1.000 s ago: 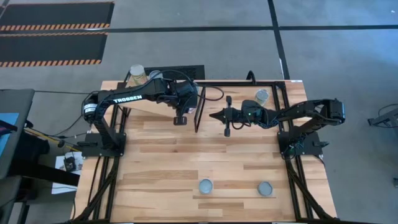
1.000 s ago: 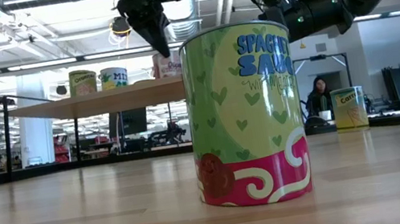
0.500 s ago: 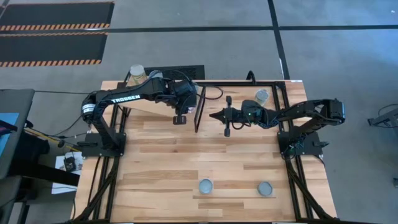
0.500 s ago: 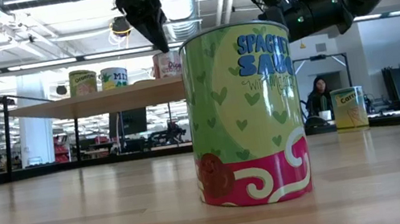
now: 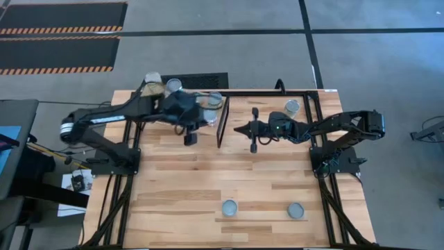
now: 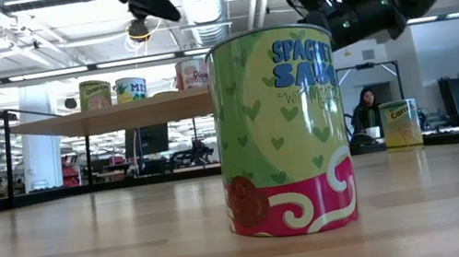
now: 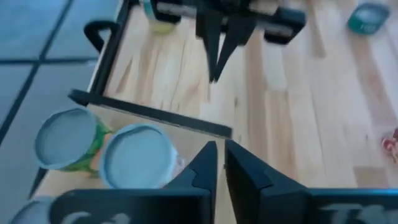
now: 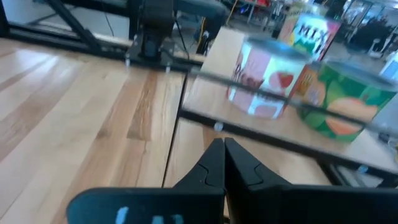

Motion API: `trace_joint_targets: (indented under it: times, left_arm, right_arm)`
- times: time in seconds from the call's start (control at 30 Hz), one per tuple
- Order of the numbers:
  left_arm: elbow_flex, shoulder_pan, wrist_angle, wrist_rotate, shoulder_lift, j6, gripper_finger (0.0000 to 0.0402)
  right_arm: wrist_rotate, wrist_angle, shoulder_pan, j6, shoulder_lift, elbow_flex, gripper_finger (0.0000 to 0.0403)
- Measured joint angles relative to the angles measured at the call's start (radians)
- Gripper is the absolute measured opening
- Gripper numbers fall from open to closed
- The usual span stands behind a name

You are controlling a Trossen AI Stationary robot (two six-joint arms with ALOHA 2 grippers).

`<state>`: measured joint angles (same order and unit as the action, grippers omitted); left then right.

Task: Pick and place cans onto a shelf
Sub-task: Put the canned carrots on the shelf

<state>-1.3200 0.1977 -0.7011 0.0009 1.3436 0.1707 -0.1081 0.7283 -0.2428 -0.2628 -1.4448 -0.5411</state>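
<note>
The light wood shelf (image 5: 163, 122) stands at the table's far left on a black frame; it also shows in the low view (image 6: 115, 115). Four cans stand on it: a pale-topped one (image 5: 153, 82), a silvery one (image 5: 173, 85) and two at the shelf's right end (image 5: 214, 101). Two cans (image 5: 229, 207) (image 5: 296, 210) stand near the front edge, and one (image 5: 292, 107) at the far right. My left gripper (image 5: 189, 139) is shut and empty, just off the shelf's near edge. My right gripper (image 5: 239, 128) is shut and empty, pointing left at mid-table.
The shelf's black upright (image 5: 220, 128) stands between the two grippers. The green-and-pink can (image 6: 281, 129) fills the middle of the low view. A person (image 6: 365, 110) sits in the room beyond the table. Bare planks lie across the table's middle (image 5: 229, 167).
My left gripper has drawn back from the shelf's right end, going toward the table's left and near edges and rising in the low view. The cans at the shelf's right end now show uncovered from above. My right arm has kept still.
</note>
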Motion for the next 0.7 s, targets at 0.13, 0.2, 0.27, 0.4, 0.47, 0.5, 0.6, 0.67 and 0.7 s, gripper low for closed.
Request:
trace_joint_targets:
  times: [0.13,0.2,0.27,0.4,0.47,0.5,0.6,0.67,0.7]
  left_arm:
    - [0.223,-0.032,0.197,-0.012,-0.133,-0.046,0.0002]
    - [0.321,-0.047,0.291,-0.014,-0.189,-0.060,0.0002]
    - [0.419,-0.062,0.398,-0.013,-0.237,-0.082,0.0005]
    - [0.596,-0.089,0.623,-0.014,-0.307,-0.094,0.0006]
    - [0.680,-0.096,0.730,-0.014,-0.329,-0.089,0.0004]
    - [0.718,-0.098,0.779,-0.013,-0.338,-0.089,0.0003]
    - [0.815,-0.095,0.913,0.001,-0.352,-0.086,0.0002]
    - [0.870,-0.095,0.999,0.025,-0.353,-0.072,0.0001]
    - [0.899,-0.095,1.030,0.040,-0.357,-0.064,0.0001]
  right_arm:
    - [0.000,-0.031,-0.001,0.026,0.000,0.000,0.0012]
    - [0.000,-0.040,-0.001,0.035,0.000,0.000,0.0012]
    - [0.000,-0.045,0.002,0.054,0.000,0.000,0.0012]
    - [0.000,-0.048,0.006,0.098,0.000,0.000,0.0012]
    - [0.000,-0.048,0.007,0.127,0.000,0.000,0.0012]
    - [0.000,-0.048,0.008,0.147,0.000,0.000,0.0013]
    - [0.000,-0.050,0.010,0.231,0.000,0.000,0.0018]
    - [0.001,-0.064,0.017,0.277,0.000,0.000,0.0023]
    - [0.001,-0.074,0.024,0.297,0.000,0.000,0.0026]
